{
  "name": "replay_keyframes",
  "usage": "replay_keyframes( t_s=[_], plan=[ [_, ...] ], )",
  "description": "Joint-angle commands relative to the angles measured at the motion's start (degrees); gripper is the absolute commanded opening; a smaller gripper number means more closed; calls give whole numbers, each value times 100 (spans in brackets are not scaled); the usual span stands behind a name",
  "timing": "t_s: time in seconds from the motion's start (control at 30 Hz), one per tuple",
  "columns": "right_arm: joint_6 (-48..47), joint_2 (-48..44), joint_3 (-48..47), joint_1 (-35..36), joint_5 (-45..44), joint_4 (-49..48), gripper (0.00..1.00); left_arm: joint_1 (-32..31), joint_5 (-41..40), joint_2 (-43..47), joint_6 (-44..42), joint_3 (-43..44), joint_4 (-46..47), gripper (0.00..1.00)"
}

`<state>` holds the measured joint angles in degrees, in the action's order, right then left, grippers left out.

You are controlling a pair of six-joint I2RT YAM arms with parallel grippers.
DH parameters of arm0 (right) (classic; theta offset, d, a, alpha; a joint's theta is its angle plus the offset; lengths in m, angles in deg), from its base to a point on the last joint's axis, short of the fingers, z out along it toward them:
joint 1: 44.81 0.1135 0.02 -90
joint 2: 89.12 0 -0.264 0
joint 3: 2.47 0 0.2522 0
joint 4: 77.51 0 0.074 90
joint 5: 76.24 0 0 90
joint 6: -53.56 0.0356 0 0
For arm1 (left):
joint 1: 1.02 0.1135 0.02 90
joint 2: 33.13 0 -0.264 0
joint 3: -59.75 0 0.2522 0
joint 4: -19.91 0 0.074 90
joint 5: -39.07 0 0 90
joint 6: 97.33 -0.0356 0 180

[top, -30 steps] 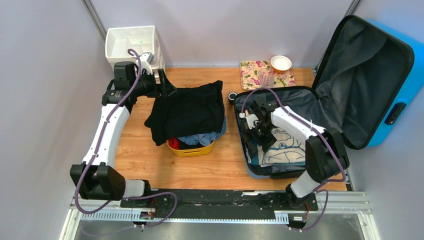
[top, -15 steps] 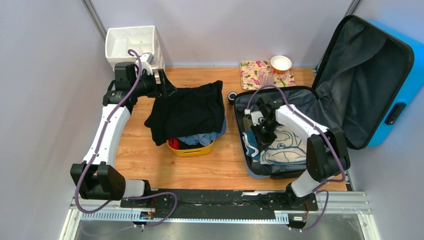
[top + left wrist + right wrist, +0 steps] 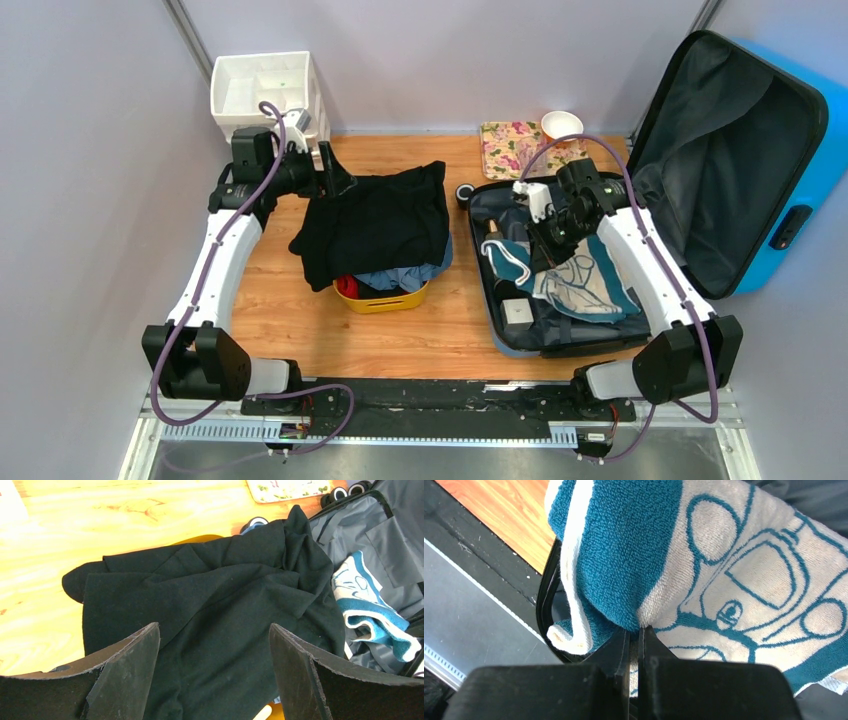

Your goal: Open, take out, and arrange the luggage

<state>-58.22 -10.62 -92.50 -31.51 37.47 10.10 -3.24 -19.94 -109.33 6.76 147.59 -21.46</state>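
1. Table (image 3: 290, 300): wooden top, with both arm bases bolted at its near edge.

2. Yellow tub (image 3: 385, 298): stands near the middle of the table, left of the luggage. It holds red clothing (image 3: 347, 287) and blue clothing (image 3: 400, 277).

3. Black garment (image 3: 375, 220): draped over the top of the tub, hiding most of it and spilling off toward the far left.

4. Luggage (image 3: 800, 140): lies open on the right side of the table. The lower half is flat. The lid stands raised at the far right, with dark grey lining facing in and bright-blue shell along its outer edge.

5. Small pale box (image 3: 516, 312): sits in the near-left part of the lower half.

6. Towel (image 3: 580, 285): teal and white with a line pattern. It lies across the lower half, one part bunched and raised.

7. Right gripper (image 3: 639, 630): over the lower half. Its jaws are pressed together with a fold of the towel pinched between them.

8. Left gripper (image 3: 214, 626): hovers at the far-left edge of the black garment. Its jaws are spread wide with nothing between them.

9. Small black round object (image 3: 463, 193): a wheel of the luggage, at its far-left corner.

10. Floral tray (image 3: 510, 145): by the far wall. A white bowl (image 3: 562, 124) with an orange rim sits at its far-right corner.

11. White bin (image 3: 262, 90): in the far-left corner.
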Motion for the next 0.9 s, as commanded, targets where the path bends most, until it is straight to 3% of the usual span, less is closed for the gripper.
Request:
replay_keyframes(
  t_s=[0.0,0.37,0.53,0.7,0.87],
  plan=[
    [-371,7,-405,-12,354,157,0,20,224,211,-2,-34,178,88],
    [-1636,385,-3542,-179,320,816,0,20,285,343,24,-227,230,88],
    [-1610,701,-4754,-179,152,158,0,20,373,448,85,-351,388,88],
    [-1777,1105,-5380,-187,231,-974,0,20,417,545,112,-447,441,88],
    [-1286,2114,-6397,-126,179,-1995,0,20,435,659,287,-754,626,89]
  ],
)
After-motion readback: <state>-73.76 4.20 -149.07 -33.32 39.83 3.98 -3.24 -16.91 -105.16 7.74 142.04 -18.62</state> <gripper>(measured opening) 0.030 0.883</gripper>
